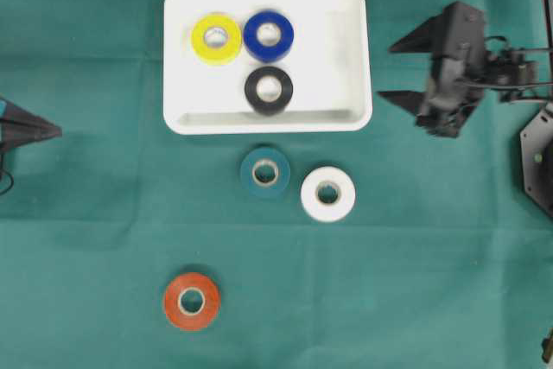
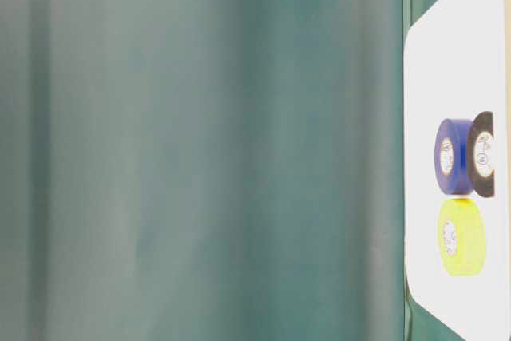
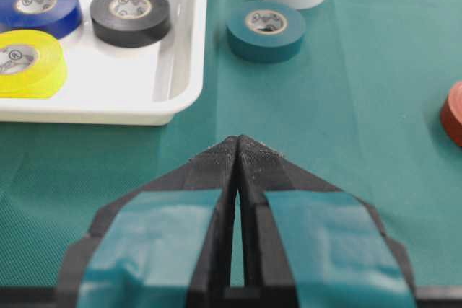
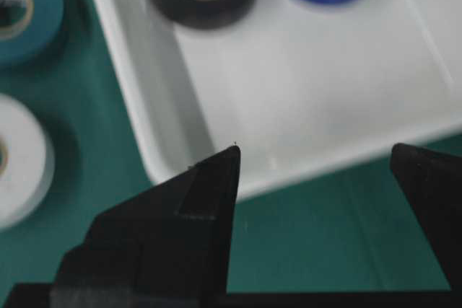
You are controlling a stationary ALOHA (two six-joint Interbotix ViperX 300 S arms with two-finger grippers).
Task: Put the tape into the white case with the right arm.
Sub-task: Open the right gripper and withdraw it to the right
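Overhead, L to R: left gripper (image 1: 57,131) sits at far left edge of the green tabletop (image 1: 415,300), fingers pressed together w/ nothing between them, well apart from everything else; its wrist view shows the teal-patched fingers (image 3: 216,167) meeting at the tips. Orange tape roll (image 1: 192,301) lies alone, low on the cloth, left of centre. White case (image 1: 346,58) is upper centre, holding 3 rolls: yellow tape (image 1: 216,38) at left, blue tape (image 1: 269,35) just beside it on the right, black tape (image 1: 269,91) below the blue one, near the case's lower rim. Right half of the case interior is bare. Below the case, on the cloth: teal tape roll (image 1: 264,172), then white tape roll (image 1: 328,194) just beside it to the right, slightly lower; both outside the case, near its lower rim. Further right, right gripper (image 1: 388,71) hangs just off the case's right rim, pointing at it, fingers spread wide, grasping nothing. Right wrist view is blurred.
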